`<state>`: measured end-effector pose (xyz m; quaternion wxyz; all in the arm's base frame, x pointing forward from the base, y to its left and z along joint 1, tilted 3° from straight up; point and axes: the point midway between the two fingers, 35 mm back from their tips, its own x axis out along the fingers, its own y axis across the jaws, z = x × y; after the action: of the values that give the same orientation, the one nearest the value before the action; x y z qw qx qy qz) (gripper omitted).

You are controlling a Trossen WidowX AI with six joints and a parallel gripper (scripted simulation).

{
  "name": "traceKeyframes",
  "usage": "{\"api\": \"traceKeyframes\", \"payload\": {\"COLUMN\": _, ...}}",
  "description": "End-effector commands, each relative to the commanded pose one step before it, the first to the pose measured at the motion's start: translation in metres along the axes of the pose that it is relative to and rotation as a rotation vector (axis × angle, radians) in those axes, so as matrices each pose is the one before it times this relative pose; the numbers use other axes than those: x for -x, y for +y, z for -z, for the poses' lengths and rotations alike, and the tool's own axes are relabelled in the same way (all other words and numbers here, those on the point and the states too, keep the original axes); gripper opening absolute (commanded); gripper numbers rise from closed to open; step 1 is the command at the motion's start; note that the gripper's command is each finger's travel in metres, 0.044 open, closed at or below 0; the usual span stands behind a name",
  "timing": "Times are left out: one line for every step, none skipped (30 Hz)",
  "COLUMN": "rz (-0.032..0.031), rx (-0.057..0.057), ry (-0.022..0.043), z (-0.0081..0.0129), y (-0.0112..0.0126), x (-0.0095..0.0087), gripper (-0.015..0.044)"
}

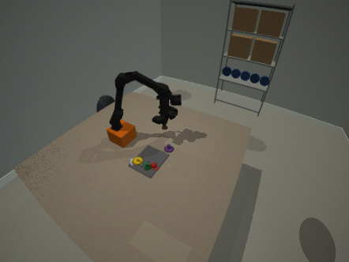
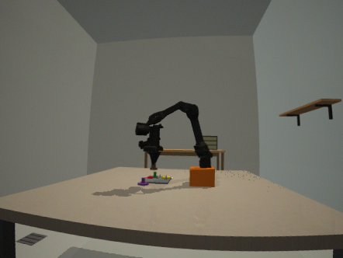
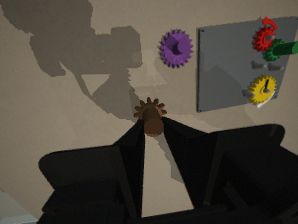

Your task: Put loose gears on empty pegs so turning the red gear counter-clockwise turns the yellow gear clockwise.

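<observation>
1 brown gear [image 1: 164,127] [image 2: 154,168] [image 3: 153,123] is gripped above the table [image 1: 189,189] [image 2: 171,217] by the gripper [image 1: 164,124] [image 2: 154,165] [image 3: 152,122], its jaws closed partway, narrowly, around the handle.

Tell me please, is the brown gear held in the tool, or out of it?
In: the tool grips the brown gear by its stem.

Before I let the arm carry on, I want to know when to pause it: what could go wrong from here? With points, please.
The brown gear [image 1: 164,127] [image 2: 154,168] [image 3: 150,109] hangs by its handle in the gripper [image 1: 165,123] [image 2: 154,163] [image 3: 152,122], so it could tilt or slip when pushed onto a peg. The green gear [image 1: 148,166] [image 2: 155,175] [image 3: 273,51] has a tall handle the fingers might knock. The pegs near the yellow gear [image 1: 137,161] [image 2: 168,177] [image 3: 262,90] sit close together, so a wrong choice seems possible.
</observation>
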<state>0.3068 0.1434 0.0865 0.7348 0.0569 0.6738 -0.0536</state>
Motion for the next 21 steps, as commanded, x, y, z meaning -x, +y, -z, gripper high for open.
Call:
{"api": "traceKeyframes", "payload": {"rz": -0.0022, "rx": -0.0046, "ry": 0.00024, "z": 0.00199, "y": -0.00008, "x": 0.01279, "gripper": 0.0}}
{"api": "traceKeyframes", "payload": {"rz": 0.0, "rx": 0.0, "ry": 0.00006, "z": 0.0006, "y": -0.00017, "x": 0.00355, "gripper": 0.0}}
{"api": "traceKeyframes", "payload": {"rz": 0.0, "rx": 0.0, "ry": 0.00006, "z": 0.00064, "y": -0.0002, "x": 0.00355, "gripper": 0.0}}
{"api": "traceKeyframes", "payload": {"rz": 0.0, "rx": 0.0, "ry": 0.00007, "z": 0.00067, "y": -0.00023, "x": 0.00356, "gripper": 0.0}}
{"api": "traceKeyframes", "payload": {"rz": 0.00001, "rx": 0.0, "ry": 0.00007, "z": 0.00071, "y": -0.00025, "x": 0.00356, "gripper": 0.0}}
{"api": "traceKeyframes", "payload": {"rz": 0.00001, "rx": 0.0, "ry": 0.00008, "z": 0.00074, "y": -0.00028, "x": 0.00355, "gripper": 0.0}}
{"api": "traceKeyframes", "payload": {"rz": 0.00001, "rx": 0.0, "ry": 0.00008, "z": 0.00077, "y": -0.00031, "x": 0.00355, "gripper": 0.0}}
{"api": "traceKeyframes", "payload": {"rz": 0.00002, "rx": 0.0, "ry": 0.00008, "z": 0.00081, "y": -0.00034, "x": 0.00355, "gripper": 0.0}}
{"api": "traceKeyframes", "payload": {"rz": 0.00002, "rx": 0.0, "ry": 0.00007, "z": 0.00069, "y": -0.0003, "x": 0.00292, "gripper": 0.0}}
{"api": "traceKeyframes", "payload": {"rz": 0.00001, "rx": 0.0, "ry": 0.00004, "z": 0.00043, "y": -0.00019, "x": 0.00175, "gripper": 0.0}}
{"api": "traceKeyframes", "payload": {"rz": 0.0, "rx": 0.0, "ry": 0.00001, "z": 0.00014, "y": -0.00006, "x": 0.00058, "gripper": 0.0}}
{"api": "traceKeyframes", "payload": {"rz": 0.00004, "rx": 0.0, "ry": 0.0, "z": -0.00024, "y": -0.00031, "x": -0.00013, "gripper": 0.0}}
{"api": "traceKeyframes", "payload": {"rz": 0.00012, "rx": 0.0, "ry": 0.00001, "z": -0.00071, "y": -0.00094, "x": -0.00038, "gripper": 0.0}}
{"api": "traceKeyframes", "payload": {"rz": 0.0002, "rx": 0.0, "ry": 0.00002, "z": -0.00118, "y": -0.00157, "x": -0.00063, "gripper": 0.0}}
{"api": "traceKeyframes", "payload": {"rz": 0.00024, "rx": 0.0, "ry": 0.00002, "z": -0.0014, "y": -0.0019, "x": -0.00076, "gripper": 0.0}}
{"api": "traceKeyframes", "payload": {"rz": 0.00024, "rx": 0.0, "ry": 0.00002, "z": -0.00139, "y": -0.00191, "x": -0.00076, "gripper": 0.0}}
{"api": "traceKeyframes", "payload": {"rz": 0.00024, "rx": 0.0, "ry": 0.00002, "z": -0.00138, "y": -0.00193, "x": -0.00076, "gripper": 0.0}}
{"api": "traceKeyframes", "payload": {"rz": 0.00024, "rx": 0.0, "ry": 0.00002, "z": -0.00136, "y": -0.00194, "x": -0.00076, "gripper": 0.0}}
{"api": "traceKeyframes", "payload": {"rz": 0.00024, "rx": 0.0, "ry": 0.00002, "z": -0.00135, "y": -0.00195, "x": -0.00075, "gripper": 0.0}}
{"api": "traceKeyframes", "payload": {"rz": 0.00131, "rx": 0.0001, "ry": 0.00269, "z": -0.00036, "y": -0.00236, "x": -0.0008, "gripper": 0.0}}
{"api": "traceKeyframes", "payload": {"rz": 0.00129, "rx": 0.0001, "ry": 0.00275, "z": -0.00035, "y": -0.0024, "x": -0.00081, "gripper": 0.0}}
